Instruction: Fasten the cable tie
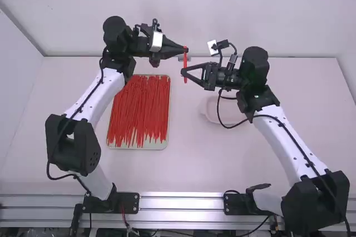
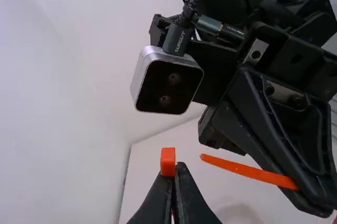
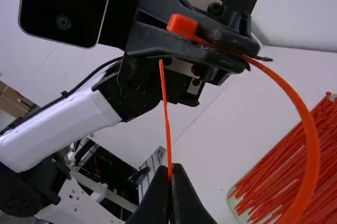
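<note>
The slim red plastic cable tie (image 3: 309,129) hangs in the air between the two tools, bent into an open loop. Its small square locking head (image 3: 181,23) is pinched in the clenched left tool (image 1: 182,52); its thin tail (image 3: 166,124) is pinched in the clenched right tool (image 3: 169,169). The tail runs straight from the right tool's fingertips toward the left tool, and its tip ends close under that tool's fingers, a little to one side of the head; it does not look threaded into the slot yet.

I judge the tie to be very light and springy; the strap bows readily but pushes back, so the loop will tend to open if either grip slackens. The smooth nylon is likely slippery between hard fingers. The tail is slender enough to buckle if driven from far behind its tip; a hold nearer the tip should steer it better. The head is best held by its flat sides with the slot left clear. The ratchet probably runs one way only, so a crooked entry would be hard to undo.

Below the left tool, a flat beige tray (image 1: 139,147) carries a heap of spare red ties (image 1: 139,109) on the white bench (image 1: 200,153).
</note>
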Controlling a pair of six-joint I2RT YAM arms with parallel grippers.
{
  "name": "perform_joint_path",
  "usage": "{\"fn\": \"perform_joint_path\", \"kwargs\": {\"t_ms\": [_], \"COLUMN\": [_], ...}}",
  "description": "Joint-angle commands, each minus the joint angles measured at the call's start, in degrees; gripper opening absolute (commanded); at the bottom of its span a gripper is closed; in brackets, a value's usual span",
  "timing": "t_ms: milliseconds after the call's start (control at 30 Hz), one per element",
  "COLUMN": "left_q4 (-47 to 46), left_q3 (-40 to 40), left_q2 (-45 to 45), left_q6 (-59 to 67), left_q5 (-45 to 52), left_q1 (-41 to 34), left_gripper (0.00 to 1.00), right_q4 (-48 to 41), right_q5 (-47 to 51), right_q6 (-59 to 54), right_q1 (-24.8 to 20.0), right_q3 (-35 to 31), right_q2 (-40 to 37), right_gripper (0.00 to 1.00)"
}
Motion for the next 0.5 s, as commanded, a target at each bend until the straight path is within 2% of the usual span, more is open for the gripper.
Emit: {"fn": "perform_joint_path", "kwargs": {"t_ms": [0,467], "left_q4": [0.3,1.3], "left_q3": [-0.2,-0.2], "left_q2": [0.2,0.2], "left_q6": [1.2,1.2], "left_q5": [0.1,0.0], "left_q1": [0.2,0.2], "left_gripper": [0.02,0.02], "right_q4": [0.3,0.2], "right_q5": [0.0,2.8], "right_q6": [-1.2,0.5], "right_q1": [0.5,0.2], "right_q3": [-0.2,-0.2], "right_q2": [0.1,0.1], "right_gripper": [0.00,0.00]}}
